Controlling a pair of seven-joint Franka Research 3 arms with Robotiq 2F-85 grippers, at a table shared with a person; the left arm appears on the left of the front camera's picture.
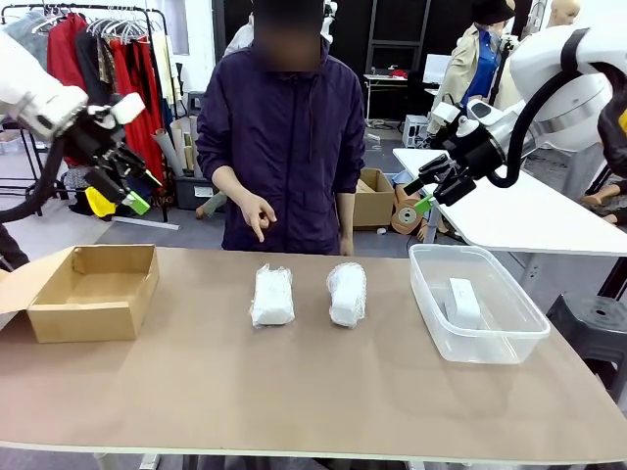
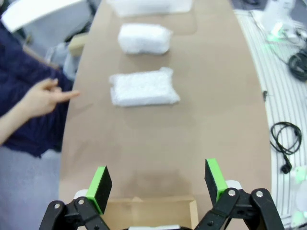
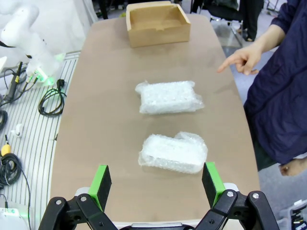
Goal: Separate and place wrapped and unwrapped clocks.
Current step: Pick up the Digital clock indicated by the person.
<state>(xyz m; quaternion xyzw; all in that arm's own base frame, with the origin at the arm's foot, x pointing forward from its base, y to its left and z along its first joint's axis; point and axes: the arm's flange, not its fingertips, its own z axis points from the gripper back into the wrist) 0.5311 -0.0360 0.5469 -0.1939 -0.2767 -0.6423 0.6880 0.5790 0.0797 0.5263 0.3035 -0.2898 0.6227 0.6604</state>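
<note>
Lying well below right pincer (image 3: pixel 156 178): wrapped clock (image 3: pixel 173 152)

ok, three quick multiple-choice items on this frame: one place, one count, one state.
1. Where is the bare white block?
A) in the cardboard box
B) in the clear bin
C) on the bare table

2. How many wrapped bundles lie on the table?
A) one
B) two
C) three

3. The left pincer is:
A) open and empty
B) shut on a bundle
C) shut on the block

1 B: it lies inside the bin, away from the box.
2 B: two sit side by side, apart.
3 A: its green pads stand wide, nothing between.
</note>
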